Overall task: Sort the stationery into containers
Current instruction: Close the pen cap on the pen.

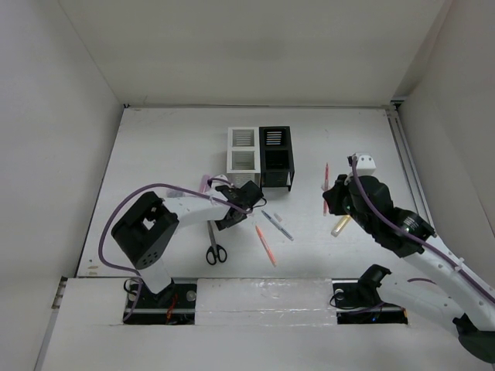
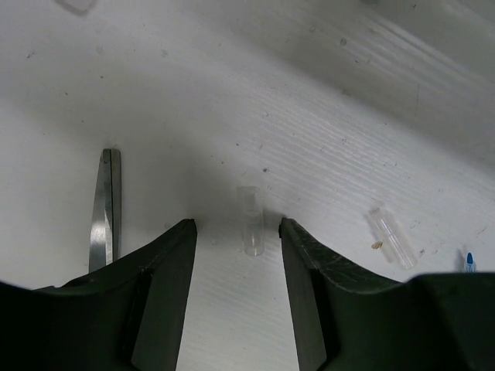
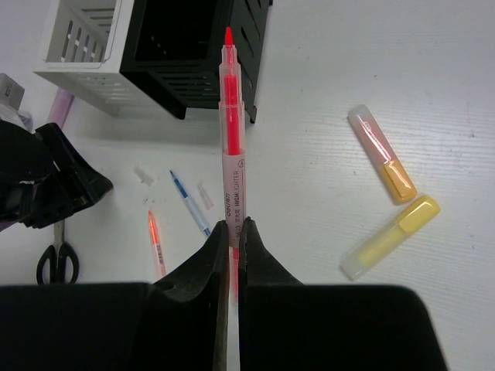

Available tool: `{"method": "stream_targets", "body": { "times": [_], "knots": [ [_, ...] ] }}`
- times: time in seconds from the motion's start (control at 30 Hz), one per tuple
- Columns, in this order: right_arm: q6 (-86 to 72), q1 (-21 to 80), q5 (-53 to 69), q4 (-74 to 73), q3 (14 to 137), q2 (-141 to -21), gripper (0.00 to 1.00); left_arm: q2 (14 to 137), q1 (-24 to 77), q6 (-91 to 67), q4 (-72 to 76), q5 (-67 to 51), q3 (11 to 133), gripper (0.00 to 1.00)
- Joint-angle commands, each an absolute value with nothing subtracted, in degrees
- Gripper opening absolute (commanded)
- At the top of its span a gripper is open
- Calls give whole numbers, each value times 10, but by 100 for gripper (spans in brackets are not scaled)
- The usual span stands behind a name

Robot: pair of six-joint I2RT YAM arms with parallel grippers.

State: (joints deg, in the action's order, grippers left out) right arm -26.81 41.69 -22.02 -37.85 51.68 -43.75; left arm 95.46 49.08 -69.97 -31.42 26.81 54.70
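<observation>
Left tool point(image 2: 236, 224), jaws part-open, straddles the clear cap point(image 2: 250, 220) beside the scissors point(image 2: 104, 209); the cap's long axis runs along the fingers point(image 2: 166, 294), untouched. Right tool point(image 3: 233, 228) clamps a red highlighter point(image 3: 232, 131).

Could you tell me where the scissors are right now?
In the top view the scissors lie on the table, left of centre, just nearer the arm bases than the left gripper, with the orange pen to their right.

A white table point(image 1: 170, 147) with a finely ribbed surface sits enclosed by plain white panels, a back wall point(image 1: 255, 46) and two side walls point(image 1: 46, 154), under even, soft light that casts faint shadows
</observation>
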Motion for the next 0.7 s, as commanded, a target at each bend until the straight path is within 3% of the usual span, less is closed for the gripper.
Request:
{"method": "stream_targets", "body": {
  "times": [0.0,0.23,0.57,0.67],
  "knots": [
    [-264,422,-215,-355,522,-426,0,997,490,-729,-327,265,545,43],
    [-264,427,-215,-355,522,-416,0,1017,490,-735,-332,265,545,42],
    [-264,427,-215,-355,522,-410,0,1017,490,-735,-316,243,540,28],
    [-264,427,-215,-355,522,-410,0,1017,490,-735,-311,236,533,18]
  ]
}}
